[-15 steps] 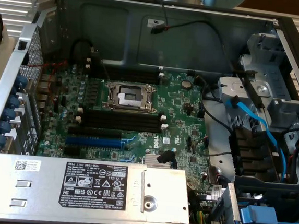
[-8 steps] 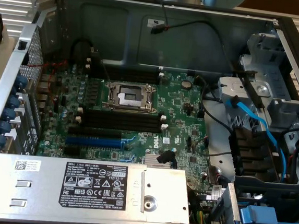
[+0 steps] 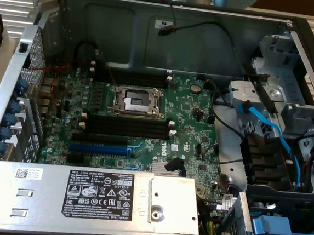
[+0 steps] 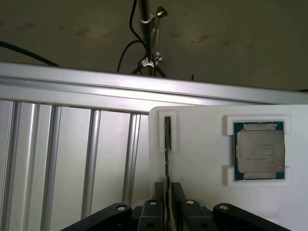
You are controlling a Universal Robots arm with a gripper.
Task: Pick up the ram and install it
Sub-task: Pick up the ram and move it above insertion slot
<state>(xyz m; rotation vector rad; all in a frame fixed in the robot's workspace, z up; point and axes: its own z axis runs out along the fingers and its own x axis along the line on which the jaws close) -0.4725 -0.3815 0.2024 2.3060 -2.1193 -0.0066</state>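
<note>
Wrist view: edge-on ram (image 4: 167, 144), lower end between parted fingers (image 4: 167, 186).

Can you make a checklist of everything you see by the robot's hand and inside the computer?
surface: white holder next to silver rails.
job's things: the ram stands on edge in the holder's slot; black slots on the motherboard look empty.
clutter: a processor chip sits in the holder.
grippers: gripper part open around the ram, one finger on each side.
cables: black cables on a stand; blue cable in the case.
surroundings: open computer case, power supply.
</note>
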